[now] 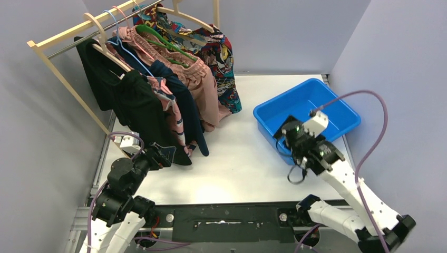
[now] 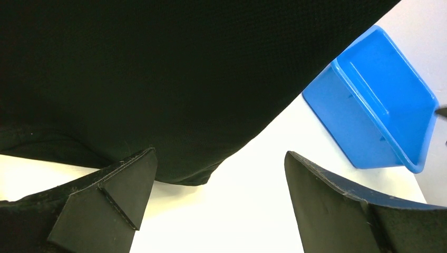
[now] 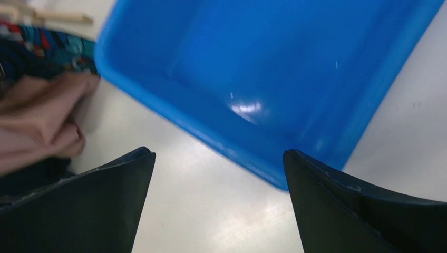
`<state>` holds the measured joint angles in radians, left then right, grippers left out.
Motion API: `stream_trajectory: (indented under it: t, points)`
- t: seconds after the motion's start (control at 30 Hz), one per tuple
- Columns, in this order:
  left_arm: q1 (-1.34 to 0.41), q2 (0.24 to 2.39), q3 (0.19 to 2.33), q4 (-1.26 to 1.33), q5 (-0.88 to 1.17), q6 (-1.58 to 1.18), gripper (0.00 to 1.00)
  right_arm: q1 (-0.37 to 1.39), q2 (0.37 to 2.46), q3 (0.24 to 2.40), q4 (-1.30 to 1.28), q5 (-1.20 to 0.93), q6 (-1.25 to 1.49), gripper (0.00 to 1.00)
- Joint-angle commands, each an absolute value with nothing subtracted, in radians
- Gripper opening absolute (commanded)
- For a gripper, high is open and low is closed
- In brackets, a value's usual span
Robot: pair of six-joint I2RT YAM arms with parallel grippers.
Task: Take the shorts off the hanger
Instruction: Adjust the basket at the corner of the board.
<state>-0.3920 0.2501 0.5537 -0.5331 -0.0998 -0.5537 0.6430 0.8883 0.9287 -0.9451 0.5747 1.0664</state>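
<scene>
On the rack (image 1: pixel 58 36): shorts (image 1: pixel 200 79) hung in a row, black pair (image 1: pixel 134 105) nearest.
Left tool (image 2: pixel 220 153): spread wide, empty, below black hem.
Right tool (image 3: pixel 219 153): spread wide, empty, over blue tub (image 3: pixel 274 63) rim.

Top left of the overhead view: black shorts (image 1: pixel 132 105), pink shorts with navy print (image 1: pixel 174 116), plain navy shorts (image 1: pixel 190 113), dusty pink shorts (image 1: pixel 203 87), shorts in a busy red, teal and black print (image 1: pixel 224 63). Green hanger (image 1: pixel 158 38) up top. Bright blue tub (image 1: pixel 308 113) at right. White table (image 1: pixel 232 158).

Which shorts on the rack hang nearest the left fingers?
The black shorts, at the rack's near end; their hem hangs right by the open left fingers, the others behind.
</scene>
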Motion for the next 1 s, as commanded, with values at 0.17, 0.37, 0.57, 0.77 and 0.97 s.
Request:
stream_trajectory:
  t: [0.17, 0.37, 0.57, 0.77, 0.97]
  points:
    - [-0.397, 0.26, 0.557, -0.465, -0.102, -0.542, 0.93, 0.117, 1.339, 1.287, -0.552, 0.183, 0.684, 0.98]
    - [-0.396, 0.261, 0.557, -0.467, -0.109, -0.54, 0.93, 0.004, 1.721, 1.616, -0.596, 0.097, 0.647, 0.98]
    - [-0.396, 0.255, 0.554, -0.465, -0.109, -0.537, 0.93, -0.015, 2.084, 1.99, -0.752, -0.002, 0.57, 0.98]
    - [-0.396, 0.245, 0.554, -0.466, -0.115, -0.537, 0.93, 0.006, 2.169, 2.021, -0.73, -0.027, 0.485, 0.63]
    - [-0.396, 0.241, 0.552, -0.463, -0.111, -0.535, 0.92, 0.077, 2.209, 2.103, -0.757, 0.054, 0.181, 0.39]
